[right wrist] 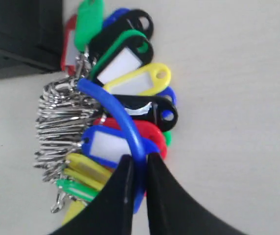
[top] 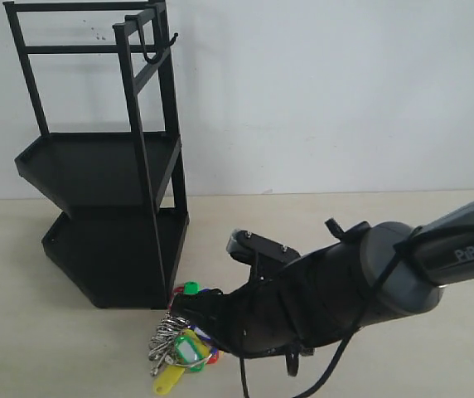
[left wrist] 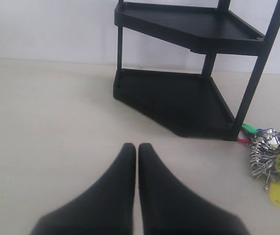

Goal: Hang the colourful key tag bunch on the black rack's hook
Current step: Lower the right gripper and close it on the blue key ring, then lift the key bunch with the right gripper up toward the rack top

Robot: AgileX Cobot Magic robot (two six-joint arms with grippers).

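While the bunch (right wrist: pixel 140 81) lies on the desk (top: pixel 38 348) just beside the rack's (top: pixel 104 207) front foot, my right gripper (right wrist: pixel 140 159) pinches its blue loop (right wrist: pixel 111 104) — jaws closed on it. My left gripper (left wrist: pixel 136 147) hovers, jaws pressed together, empty; the hook (top: pixel 156 51) sits high on the rack's top rail.

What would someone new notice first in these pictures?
The colourful key tag bunch stands out, lying on the table at the foot of the black rack, with the right gripper shut on its blue loop. The tall rack fills the exterior view's left, its hook empty at the top. The left gripper is shut, apart from both.
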